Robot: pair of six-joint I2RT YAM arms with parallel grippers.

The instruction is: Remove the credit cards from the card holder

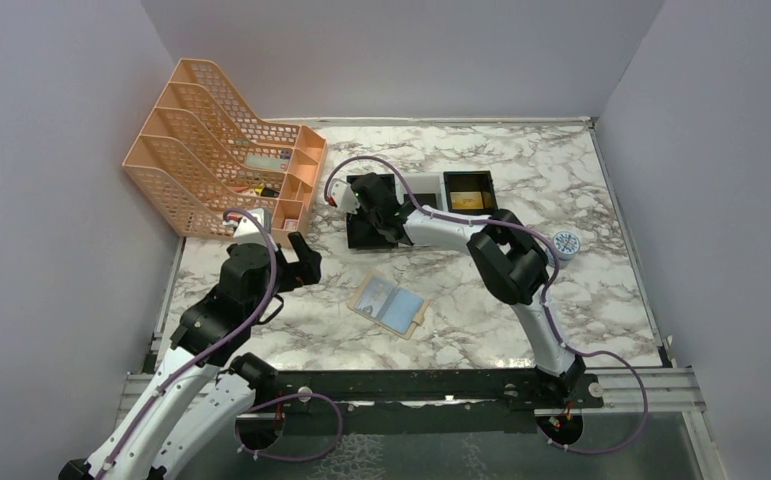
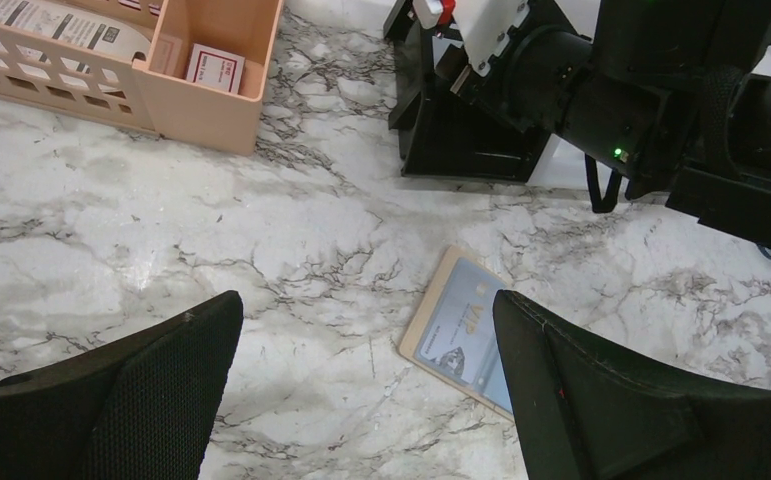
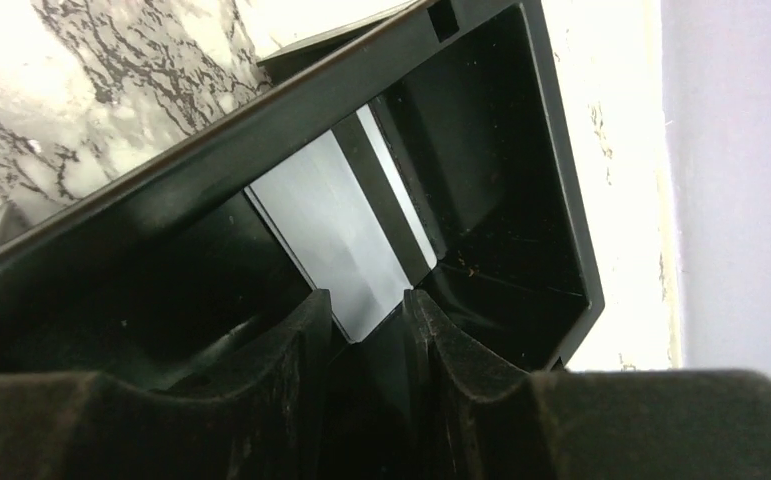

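The card holder [image 1: 389, 306] is lying open on the desk [image 1: 601, 300] near the wide-open left gripper [image 2: 368, 305]; the right gripper [image 3: 366, 312], slightly parted, is hanging over a grey card [image 3: 331, 220] in a black tray [image 3: 481, 150]

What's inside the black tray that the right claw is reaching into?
A silvery-grey card lies inside the black tray, its near end showing between the right claw's fingertips. The tray's near part is covered by the claw, so unseen.
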